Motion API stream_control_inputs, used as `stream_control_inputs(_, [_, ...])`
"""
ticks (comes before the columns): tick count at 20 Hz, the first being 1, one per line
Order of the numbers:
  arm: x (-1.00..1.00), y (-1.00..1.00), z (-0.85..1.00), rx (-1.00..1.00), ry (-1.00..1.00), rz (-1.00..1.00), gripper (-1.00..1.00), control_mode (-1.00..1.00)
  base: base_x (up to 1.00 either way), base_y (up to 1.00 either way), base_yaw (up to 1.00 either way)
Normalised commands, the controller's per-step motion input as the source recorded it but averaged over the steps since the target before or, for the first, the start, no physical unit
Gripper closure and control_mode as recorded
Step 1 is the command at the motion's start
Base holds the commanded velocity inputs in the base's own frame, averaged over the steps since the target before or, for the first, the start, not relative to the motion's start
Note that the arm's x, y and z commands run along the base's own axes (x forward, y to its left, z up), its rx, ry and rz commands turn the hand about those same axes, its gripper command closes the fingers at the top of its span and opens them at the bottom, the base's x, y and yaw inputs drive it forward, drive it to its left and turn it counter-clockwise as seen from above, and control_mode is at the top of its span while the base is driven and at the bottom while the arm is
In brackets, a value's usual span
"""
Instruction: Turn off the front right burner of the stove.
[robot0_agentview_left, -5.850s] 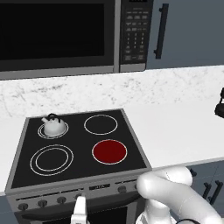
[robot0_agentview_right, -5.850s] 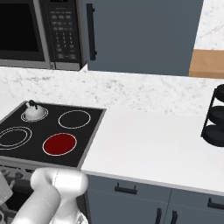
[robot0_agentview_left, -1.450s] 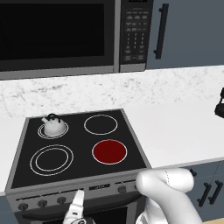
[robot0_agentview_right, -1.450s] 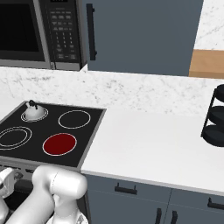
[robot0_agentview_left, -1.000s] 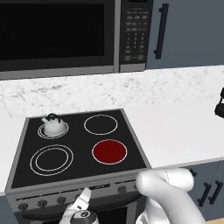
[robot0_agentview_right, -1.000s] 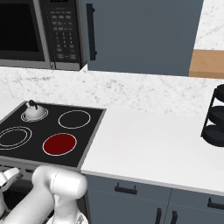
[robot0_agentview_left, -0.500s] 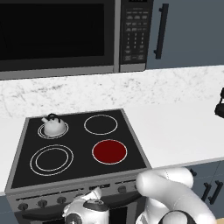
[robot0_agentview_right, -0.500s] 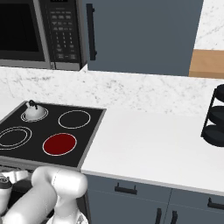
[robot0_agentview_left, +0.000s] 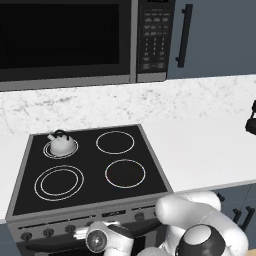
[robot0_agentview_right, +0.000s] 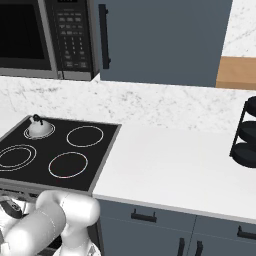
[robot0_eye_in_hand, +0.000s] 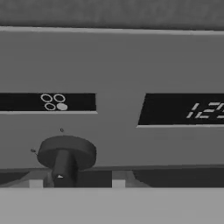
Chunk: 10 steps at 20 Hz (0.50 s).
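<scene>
A: Risk check?

B: The front right burner (robot0_agentview_left: 125, 173) sits at the front right corner of the stove (robot0_agentview_left: 90, 161) glass. Its ring has a black inside, no glow, so I judge it off. The main risk from here is undoing that. The gripper (robot0_eye_in_hand: 77, 183) hangs right at the front panel with the knob (robot0_eye_in_hand: 65, 154) between its tips. A crooked pull-back could drag a fingertip (robot0_eye_in_hand: 36, 183) across the knob's bar and twist it back on.

A: Anything else?

B: A fresh squeeze and turn there would relight it. A sideways slip along the panel's lower edge could bump a neighbouring knob. The kettle (robot0_agentview_left: 60, 144) at the back left corner is well apart, so no worry there.

A: Claw state?

B: Partly spread, not wide. The tips straddle the knob, the left one near its stem and the right one well clear. It holds nothing. I can't tell whether the left tip touches the knob.

A: Right knob?

B: The icon (robot0_eye_in_hand: 54, 102) above it has its lower right dot filled, which fits front right. The clock display (robot0_eye_in_hand: 183, 110) is off toward the panel's other side.
</scene>
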Motion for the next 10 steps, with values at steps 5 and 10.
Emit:
stream_control_inputs(5, [0.00, -0.04, 0.18, 0.45, 0.07, -0.18, 1.00, -1.00, 0.00, 0.00, 0.00])
stream_control_inputs(10, [0.00, -0.04, 0.20, 0.34, 0.00, -0.16, 1.00, -1.00, 0.00, 0.00, 0.00])
